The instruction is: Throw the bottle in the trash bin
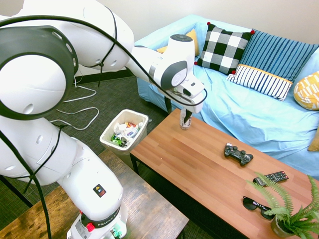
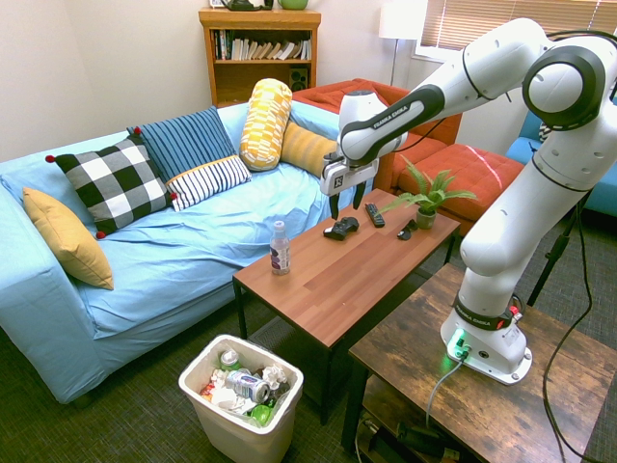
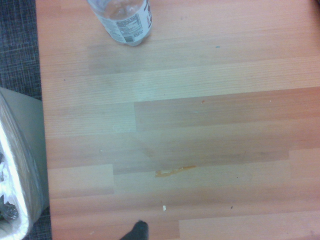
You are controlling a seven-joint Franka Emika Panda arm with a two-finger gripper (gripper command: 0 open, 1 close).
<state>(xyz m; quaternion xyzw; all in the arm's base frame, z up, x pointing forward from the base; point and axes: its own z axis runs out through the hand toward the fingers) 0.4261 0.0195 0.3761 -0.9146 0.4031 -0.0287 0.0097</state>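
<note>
Living room: wooden coffee table (image 2: 337, 275) before a blue sofa (image 2: 145, 260). One bottle (image 2: 280, 247) standing upright, neck up, near the table's corner, below and beyond the claw (image 2: 345, 204). One trash bin (image 2: 241, 397) on the floor, lower still, off the table's end. Claw hovering above the tabletop, fingers parted, gripping nothing.

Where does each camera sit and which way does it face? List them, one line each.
First exterior view: behind the arm's base, facing the sofa; arm fills the left.
Second exterior view: opposite side, facing the bookshelf; whole arm at right, gripper open above the table.
Wrist view: looks straight down at the tabletop.
All three share the bottle and trash bin.
</note>
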